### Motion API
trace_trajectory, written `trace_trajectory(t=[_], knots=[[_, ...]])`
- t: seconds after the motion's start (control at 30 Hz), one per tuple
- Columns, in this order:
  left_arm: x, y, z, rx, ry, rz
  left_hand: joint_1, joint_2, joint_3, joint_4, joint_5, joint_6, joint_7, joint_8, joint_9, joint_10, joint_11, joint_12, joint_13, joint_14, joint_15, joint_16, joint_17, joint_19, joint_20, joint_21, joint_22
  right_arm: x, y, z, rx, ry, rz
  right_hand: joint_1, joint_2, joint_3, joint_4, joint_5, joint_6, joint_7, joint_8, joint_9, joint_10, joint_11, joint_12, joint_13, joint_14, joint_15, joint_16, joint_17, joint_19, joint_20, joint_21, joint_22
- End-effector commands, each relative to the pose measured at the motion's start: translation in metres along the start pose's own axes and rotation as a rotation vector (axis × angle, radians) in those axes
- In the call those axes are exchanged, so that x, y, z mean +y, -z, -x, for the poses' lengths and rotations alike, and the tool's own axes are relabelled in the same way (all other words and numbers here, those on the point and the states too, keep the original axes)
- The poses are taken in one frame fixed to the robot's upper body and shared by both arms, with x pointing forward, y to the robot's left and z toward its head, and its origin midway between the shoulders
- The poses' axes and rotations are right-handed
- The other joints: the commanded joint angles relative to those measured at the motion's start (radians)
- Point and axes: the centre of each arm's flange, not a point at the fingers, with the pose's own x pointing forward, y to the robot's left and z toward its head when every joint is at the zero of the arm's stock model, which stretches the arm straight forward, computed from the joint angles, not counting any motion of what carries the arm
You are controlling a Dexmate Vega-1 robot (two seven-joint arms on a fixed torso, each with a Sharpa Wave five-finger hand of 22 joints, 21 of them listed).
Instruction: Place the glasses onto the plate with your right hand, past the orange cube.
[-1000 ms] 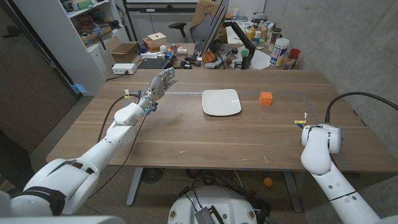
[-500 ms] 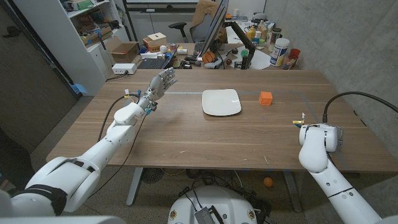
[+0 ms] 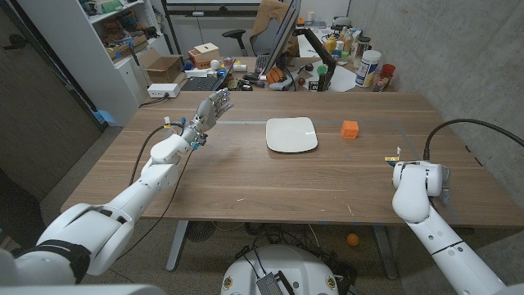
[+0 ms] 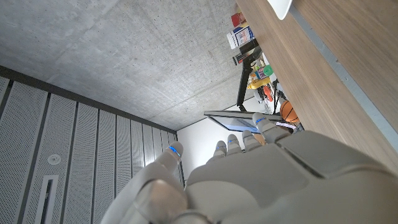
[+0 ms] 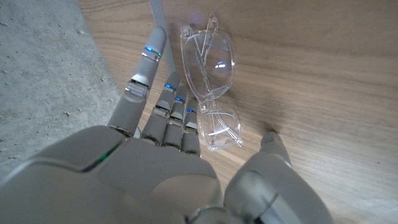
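The bench [image 3: 246,176] gives plenty of bare wood between its right edge and the plate [image 3: 291,134], which sits near the far edge at mid-width. The orange cube [image 3: 350,129] stands just right of the plate, squarely on the likely carrying line, so a low sweep could knock it; lifting clear above it looks the safer course. The right arm hangs close to the bench's right edge, with little wood left on its outer side.

The right robot hand [image 5: 186,155] hovers over the glasses [image 5: 211,87], partly closed and holding nothing, its fingers [image 5: 163,93] reaching along one side of the frame and the thumb on the other. The glasses lie flat on the wood near the right edge, clear and thin, lenses up as far as the wrist view shows. A poor closing could push them sideways toward that edge, or squeeze a lens rather than the frame, letting them slip out mid-lift.

The left robot hand [image 3: 211,108] is raised near the far left corner, fingers apart and empty, well away from the route.
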Motion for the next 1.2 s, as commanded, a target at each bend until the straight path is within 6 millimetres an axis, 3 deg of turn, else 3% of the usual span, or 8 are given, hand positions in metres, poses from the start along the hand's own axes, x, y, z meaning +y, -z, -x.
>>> trace_trajectory(t=[0.03,0.2,0.47,0.67,0.73,0.93,1.07,1.2], knots=[[-0.0015,0.0,-0.0033,0.0,0.004,-0.002,0.005,0.111,-0.002,-0.004,0.005,-0.001,0.006,0.003,0.004,-0.012,0.004,0.009,0.004,-0.019,0.004,0.001,0.004,-0.004,0.002,0.005,0.002,-0.0026,-0.0031,-0.0034,-0.01,0.016,-0.001,0.045,0.017,-0.011,-0.004,0.025,0.132,-0.01,0.031,0.006,0.13,-0.004,0.059,0.022,0.185,-0.083,0.069,0.03,0.114,-0.072,0.033,0.008],[-0.0015,0.0001,-0.0042,0.0,0.003,-0.001,0.005,0.111,-0.003,-0.004,0.005,-0.001,0.005,0.003,0.004,-0.012,0.004,0.009,0.004,-0.02,0.005,0.001,0.004,-0.004,0.002,0.005,0.002,-0.0041,-0.0044,-0.0039,-0.024,0.027,-0.009,0.169,0.077,0.024,-0.039,0.055,0.227,-0.03,0.041,0.006,0.24,-0.029,0.125,0.045,0.315,-0.127,0.121,0.078,0.145,-0.132,0.068,0.042],[-0.0014,0.0012,-0.0051,0.0,0.0,0.003,0.005,0.11,-0.003,-0.004,0.005,0.0,0.005,0.004,0.004,-0.012,0.004,0.009,0.004,-0.019,0.006,0.001,0.004,-0.004,0.005,0.005,0.002,-0.0068,-0.0061,-0.0051,-0.035,0.022,-0.01,0.386,0.124,0.058,-0.078,0.075,0.21,-0.066,0.001,0.007,0.187,-0.069,0.125,0.074,0.326,-0.149,0.182,0.208,0.136,-0.199,0.147,0.128],[-0.0012,0.0006,-0.0063,-0.003,0.0,0.003,0.005,0.11,-0.003,-0.004,0.005,0.001,0.006,0.004,0.004,-0.011,0.004,0.009,0.004,-0.019,0.006,0.001,0.004,-0.004,0.005,0.005,0.002,-0.0075,-0.0076,-0.0072,-0.038,-0.002,0.001,0.648,0.15,0.094,-0.089,0.083,0.181,-0.092,-0.023,0.016,0.146,-0.103,0.109,0.104,0.32,-0.162,0.236,0.333,0.08,-0.236,0.233,0.235],[-0.0014,0.0007,-0.0068,-0.002,0.001,0.002,0.005,0.11,-0.003,-0.004,0.005,0.002,0.005,0.004,0.004,-0.012,0.004,0.009,0.004,-0.019,0.006,0.001,0.004,-0.004,0.005,0.005,0.002,-0.0071,-0.0084,-0.0078,-0.042,-0.006,0.002,0.733,0.166,0.104,-0.086,0.076,0.178,-0.095,-0.025,0.021,0.165,-0.101,0.118,0.117,0.336,-0.162,0.269,0.383,0.072,-0.247,0.267,0.27],[-0.0018,0.0017,-0.0081,0.0,0.004,0.004,0.004,0.11,-0.004,-0.004,0.005,0.002,0.006,0.004,0.004,-0.012,0.005,0.009,0.004,-0.019,0.006,0.001,0.004,-0.004,0.006,0.005,0.002,-0.0063,-0.0086,-0.008,-0.048,0.007,-0.004,0.989,0.233,0.055,-0.051,-0.03,0.255,-0.088,-0.02,0.084,0.265,-0.117,0.268,0.291,0.387,-0.163,0.466,0.757,0.067,-0.261,0.418,0.333],[-0.0017,0.0019,-0.0088,0.001,0.005,0.004,0.004,0.109,-0.004,-0.004,0.005,0.002,0.005,0.004,0.004,-0.012,0.005,0.009,0.004,-0.02,0.006,0.001,0.004,-0.005,0.005,0.005,0.002,-0.007,-0.0079,-0.007,-0.056,0.022,-0.015,1.023,0.25,0.037,-0.035,-0.069,0.346,-0.086,0.015,0.141,0.263,-0.137,0.393,0.429,0.409,-0.161,0.454,0.86,0.06,-0.261,0.475,0.338],[-0.0017,0.0028,-0.0095,0.004,0.007,0.005,0.004,0.109,-0.005,-0.004,0.005,0.001,0.005,0.004,0.004,-0.012,0.004,0.009,0.004,-0.02,0.005,0.001,0.004,-0.005,0.006,0.005,0.002,-0.0082,-0.008,-0.0037,-0.068,0.055,-0.024,1.014,0.253,0.024,-0.019,-0.081,0.346,-0.083,0.017,0.164,0.254,-0.136,0.44,0.483,0.414,-0.158,0.433,0.873,0.056,-0.261,0.491,0.332]])
